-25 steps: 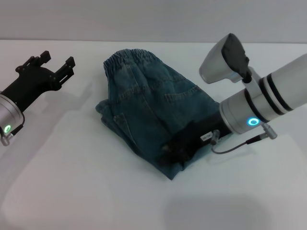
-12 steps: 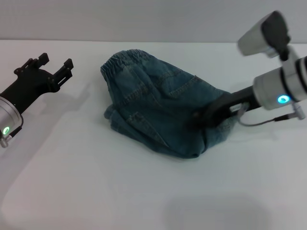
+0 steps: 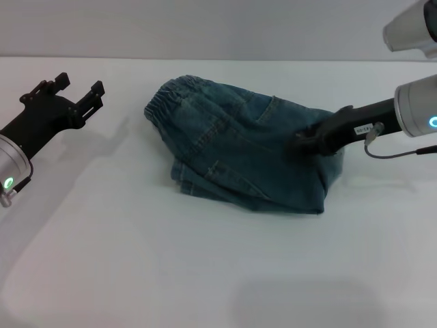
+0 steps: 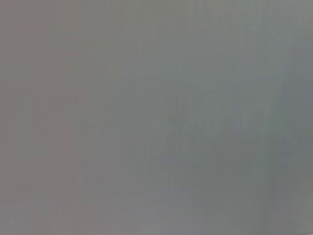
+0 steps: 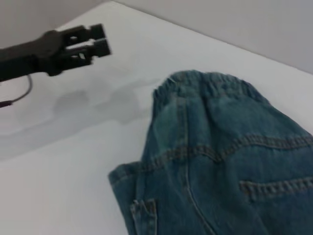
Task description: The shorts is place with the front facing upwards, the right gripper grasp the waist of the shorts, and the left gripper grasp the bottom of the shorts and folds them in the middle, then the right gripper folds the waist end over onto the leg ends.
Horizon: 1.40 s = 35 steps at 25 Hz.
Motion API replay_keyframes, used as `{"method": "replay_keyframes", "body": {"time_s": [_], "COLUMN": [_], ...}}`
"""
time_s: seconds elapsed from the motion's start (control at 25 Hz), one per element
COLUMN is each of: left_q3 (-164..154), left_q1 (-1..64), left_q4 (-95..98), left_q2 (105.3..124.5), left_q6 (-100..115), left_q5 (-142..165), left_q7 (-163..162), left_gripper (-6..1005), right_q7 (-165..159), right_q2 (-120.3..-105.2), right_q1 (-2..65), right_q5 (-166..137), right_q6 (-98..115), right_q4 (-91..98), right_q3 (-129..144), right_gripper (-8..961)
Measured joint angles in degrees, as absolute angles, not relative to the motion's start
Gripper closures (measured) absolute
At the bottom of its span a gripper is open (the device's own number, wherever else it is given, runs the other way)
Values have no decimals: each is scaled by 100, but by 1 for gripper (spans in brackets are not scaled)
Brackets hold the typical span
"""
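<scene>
White table (image 3: 171, 273) carries the blue denim shorts (image 3: 239, 150), lying in a folded bundle at centre; the crinkled elastic waist (image 3: 167, 96) sits at the far-left end, and stitched hem edges show at the near-left corner (image 3: 184, 183). Right gripper (image 3: 300, 143), slim black with a white label, is at the bundle's right side, pinched onto a denim fold, cloth draped below it. Left gripper (image 3: 76, 87), black and forked, hangs well to the left, prongs spread, holding nothing. Judged step: right arm working the fold. Next move calls for laying the cloth flat, then releasing.
</scene>
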<state>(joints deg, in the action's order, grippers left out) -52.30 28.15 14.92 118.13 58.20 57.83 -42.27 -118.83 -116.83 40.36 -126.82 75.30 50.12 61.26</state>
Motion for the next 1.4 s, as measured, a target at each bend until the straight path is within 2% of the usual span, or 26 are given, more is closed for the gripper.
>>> {"method": "replay_keyframes", "body": {"time_s": [0.32, 0.48, 0.64, 0.84, 1.0, 1.4], "left_q3": [-5229, -5229, -5291, -5359, -5507, -6008], "left_q1": [2849, 2861, 2932, 3168, 3363, 3954], "left_q4": [1494, 1504, 1455, 1061, 672, -105], "left_q2": [11811, 11825, 11845, 11860, 11871, 11908], "left_q6": [5817, 5946, 6231, 6651, 6938, 7497], "left_q5": [5779, 5717, 5709, 5717, 5749, 5758], "left_q7": [-4228, -4262, -4290, -4317, -4366, -4535], "left_gripper": [274, 275, 275, 275, 274, 275], "right_q7": [-11867, -11391, -10061, -6955, -4689, -3039], "right_q2": [-11768, -11876, -11878, -11886, -11880, -11873], "right_q1": [3883, 3471, 2861, 2292, 2179, 2203], "right_q5": [-12675, -12182, -10622, -8021, -5962, -4319], "right_q6": [7664, 7237, 6485, 5805, 5785, 6107], "right_q4": [5600, 5990, 5954, 5092, 4031, 2695], "right_q3": [6030, 5907, 5893, 5879, 5748, 5509], "right_gripper": [517, 518, 518, 517, 518, 518]}}
